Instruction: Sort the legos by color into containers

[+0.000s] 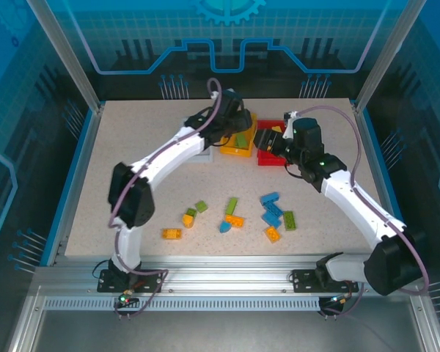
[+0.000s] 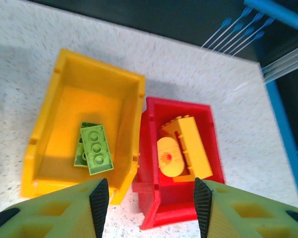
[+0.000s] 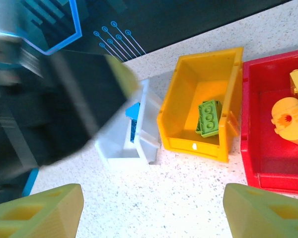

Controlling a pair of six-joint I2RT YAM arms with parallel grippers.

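My left gripper [image 1: 241, 132] hangs open and empty over the back of the table, above the seam between the yellow-orange bin [image 2: 42, 134] and the red bin [image 2: 150, 148]. Two green bricks [image 2: 94, 148] lie in the yellow-orange bin. An orange brick [image 2: 191, 141] and a rounded yellow piece [image 2: 170, 157] lie in the red bin. My right gripper [image 1: 267, 139] is open too, above the bins. The white bin [image 3: 114, 148] holds a blue brick [image 3: 132, 113]. Several loose blue, green and orange legos [image 1: 233, 220] are scattered near the front.
The left arm [image 3: 64, 99] reaches across beside the white bin as a dark blurred mass in the right wrist view. Blue rails edge the table, with a dark gap behind them. Bare tabletop [image 1: 227, 176] lies between the bins and the loose bricks.
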